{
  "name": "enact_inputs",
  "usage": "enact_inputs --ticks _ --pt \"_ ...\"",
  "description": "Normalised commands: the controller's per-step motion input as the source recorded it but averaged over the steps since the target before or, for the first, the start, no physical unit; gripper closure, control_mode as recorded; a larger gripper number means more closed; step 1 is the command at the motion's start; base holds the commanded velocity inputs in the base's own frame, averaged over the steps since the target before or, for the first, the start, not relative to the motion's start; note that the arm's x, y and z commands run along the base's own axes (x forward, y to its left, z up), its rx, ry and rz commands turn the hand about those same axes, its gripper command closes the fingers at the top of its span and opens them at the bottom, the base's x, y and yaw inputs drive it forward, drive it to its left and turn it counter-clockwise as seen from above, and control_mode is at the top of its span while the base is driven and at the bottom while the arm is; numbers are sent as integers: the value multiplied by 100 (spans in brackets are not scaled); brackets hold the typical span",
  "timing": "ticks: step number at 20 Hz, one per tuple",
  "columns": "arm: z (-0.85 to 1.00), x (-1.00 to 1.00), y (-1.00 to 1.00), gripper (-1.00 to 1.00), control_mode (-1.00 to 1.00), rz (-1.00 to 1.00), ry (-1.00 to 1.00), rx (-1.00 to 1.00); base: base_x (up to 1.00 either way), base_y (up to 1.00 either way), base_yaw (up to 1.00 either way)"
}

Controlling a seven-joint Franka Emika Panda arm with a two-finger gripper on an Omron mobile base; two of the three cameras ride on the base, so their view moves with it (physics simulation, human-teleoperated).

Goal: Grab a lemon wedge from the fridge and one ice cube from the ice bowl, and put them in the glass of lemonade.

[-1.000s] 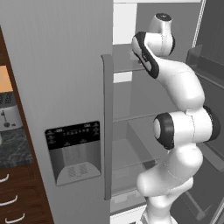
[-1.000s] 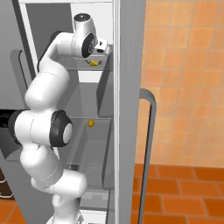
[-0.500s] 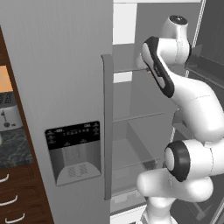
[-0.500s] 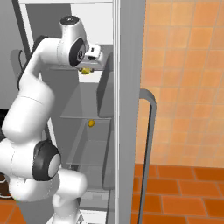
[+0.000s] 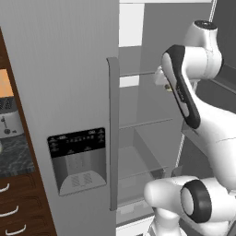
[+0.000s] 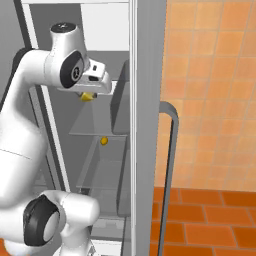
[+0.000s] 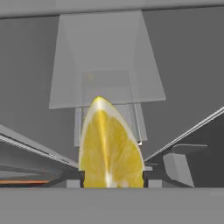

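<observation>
Rendered kitchen: an orange tiled wall on one side, dark wood drawers and a bit of speckled counter on the other, and the big grey fridge with its right door open in the middle.

Closest to the hand camera, the lemon wedge sits right between the two dark fingertips, which press against its flanks, so the gripper is about half closed and has the wedge pinched. In the right base view you can see the same yellow piece tucked under the hand, up in the air in front of the upper glass shelf rather than resting on it. Further back on a lower shelf there's another small yellow thing, can't tell what it is.

So I'd say the lemon grab is done and we're in the carry-out part. Next it needs to back the wedge clear of the shelves and the door edge without loosening the pinch, then get the base over to wherever the lemonade glass is. Ice cube hasn't been dealt with as far as I can judge.

Arm pose: folded tall, elbow bent sharply, forearm angling up, wrist up at top-shelf height with the hand pointing down.
</observation>
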Motion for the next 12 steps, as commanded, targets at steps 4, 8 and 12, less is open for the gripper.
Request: enact_inputs --ticks 4,8,12 --pt "-22 -100 0 100 -100 0 14 0 0 0 0" --pt "-49 -100 2 100 -100 0 12 0 0 0 0" --pt "-43 -100 3 100 -100 0 10 0 0 0 0"
